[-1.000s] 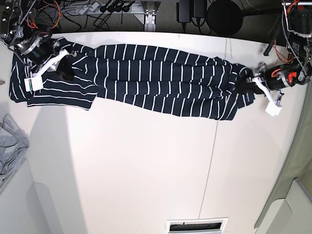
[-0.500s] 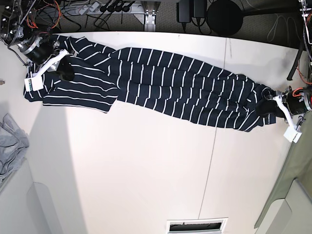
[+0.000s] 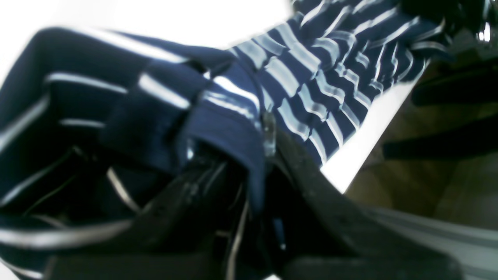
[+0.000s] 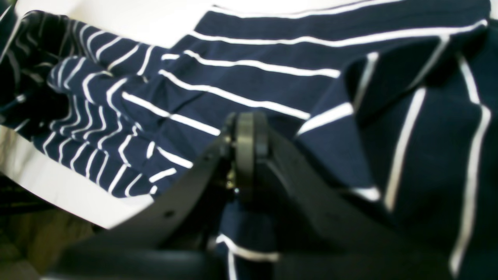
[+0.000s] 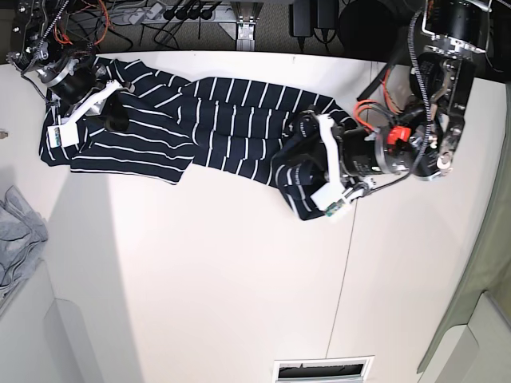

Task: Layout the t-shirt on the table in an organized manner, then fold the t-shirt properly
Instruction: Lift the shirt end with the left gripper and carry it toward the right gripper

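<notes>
No writing is readable; the left gripper (image 5: 299, 171) pinches the t-shirt (image 5: 215, 128) on the table (image 5: 239, 279), and the right gripper is shut and empty above it.

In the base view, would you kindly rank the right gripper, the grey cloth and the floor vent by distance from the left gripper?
From the left gripper:
1. Floor vent, bottom edge, below it.
2. Right gripper, top left, above the t-shirt.
3. Grey cloth, far left edge.

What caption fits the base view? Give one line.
The left arm's fingers pinch one end of the dark navy white-striped fabric t-shirt, bunched on the matte white table.
</notes>
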{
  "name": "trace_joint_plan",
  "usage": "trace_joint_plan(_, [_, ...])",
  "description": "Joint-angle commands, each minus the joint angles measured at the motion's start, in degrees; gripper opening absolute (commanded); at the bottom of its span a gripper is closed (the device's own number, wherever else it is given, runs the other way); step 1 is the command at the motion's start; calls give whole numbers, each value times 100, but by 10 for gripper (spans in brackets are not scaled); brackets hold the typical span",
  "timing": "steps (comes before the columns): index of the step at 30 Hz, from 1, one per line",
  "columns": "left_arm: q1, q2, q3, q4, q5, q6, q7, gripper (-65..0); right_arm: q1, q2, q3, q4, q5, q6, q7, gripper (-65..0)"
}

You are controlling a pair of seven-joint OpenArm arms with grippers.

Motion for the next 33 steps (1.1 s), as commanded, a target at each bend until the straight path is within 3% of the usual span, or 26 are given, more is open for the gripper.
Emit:
trace_joint_plan(1, [-120, 59, 140, -24, 160, 42, -197, -650, 24, 44, 24, 74, 87, 22, 129, -650])
trace_joint_plan(4, [-221, 315, 581, -424, 625, 96, -249, -650, 28, 46, 24, 74, 87, 22, 129, -650])
trace_joint_plan(8, [-234, 466, 984, -892, 632, 92, -291, -650, 28, 46, 24, 74, 92, 22, 142, -650])
trace_joint_plan(9, [-232, 476, 1091, -951, 632, 94, -378, -618, 28, 46, 24, 74, 92, 22, 177, -650])
trace_joint_plan(11, [-234, 481, 1296, -975, 632, 94, -527, -472, 28, 46, 24, 74, 94, 22, 236, -650])
trace_joint_plan(13, [-273, 490, 1412, -973, 575, 96, -608, -373, 28, 46, 24, 74, 125, 22, 308, -555])
trace_joint_plan(16, [-343, 527, 1416, -885, 358, 90, -535, -366, 31, 46, 24, 74, 203, 22, 328, -433])
trace_joint_plan(20, [-356, 525, 1416, -291, -70, -330, -264, -366, 28, 46, 24, 74, 197, 22, 328, -429])
trace_joint_plan(25, [-358, 522, 1416, 339, -804, -349, 114, -366, 31, 46, 24, 74, 175, 22, 328, -429])
trace_joint_plan(28, [-358, 518, 1340, 592, -892, -349, 184, -366, 28, 48, 24, 74, 83, 22, 328, -429])
trace_joint_plan(33, [-341, 507, 284, 750, -791, -349, 92, -368, 28, 46, 24, 74, 48, 22, 328, -429])
